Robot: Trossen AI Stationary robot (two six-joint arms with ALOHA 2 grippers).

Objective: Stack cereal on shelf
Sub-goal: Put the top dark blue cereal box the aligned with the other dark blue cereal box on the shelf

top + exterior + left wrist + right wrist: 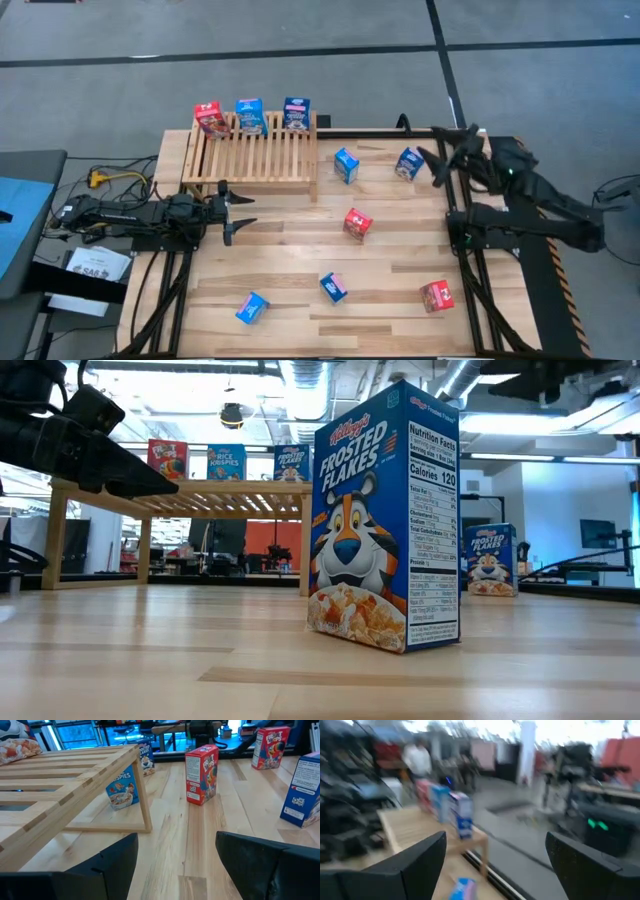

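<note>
**Cereal boxes: three on the shelf, six loose on the worktop**

Cereal boxes stand upright, long axis vertical, in two groups. Three line the far edge of the shelf (252, 150): a red box (209, 118) at the left end, a blue box (249, 116) in the middle and another blue box (296, 113) to the right. In the low view their fronts face the camera; the middle one reads "Rice Krispies" and the right one "Frosted Flakes".

The other six stand scattered on the worktop (390, 260), turned at differing angles. A blue box (346, 165) stands just right of the shelf, and another blue box (408, 163) is further right, near the right arm. A red box (357, 224) sits mid-worktop; in the left wrist view it is a Froot Loops carton. Toward the near edge are a blue box (253, 307) at the left, a blue box (334, 287) in the centre and a red box (437, 296) at the right. The centre one fills the low view: "Kellogg's Frosted Flakes", with a Nutrition Facts panel showing "Calories 120" on its side.

The left pincer (232, 212) hovers beside the shelf's near left corner, pointing across the worktop, its fingers partly apart and holding nothing. The right pincer (445, 155) hangs near the far right corner, fingers spread wide, also empty.
</note>
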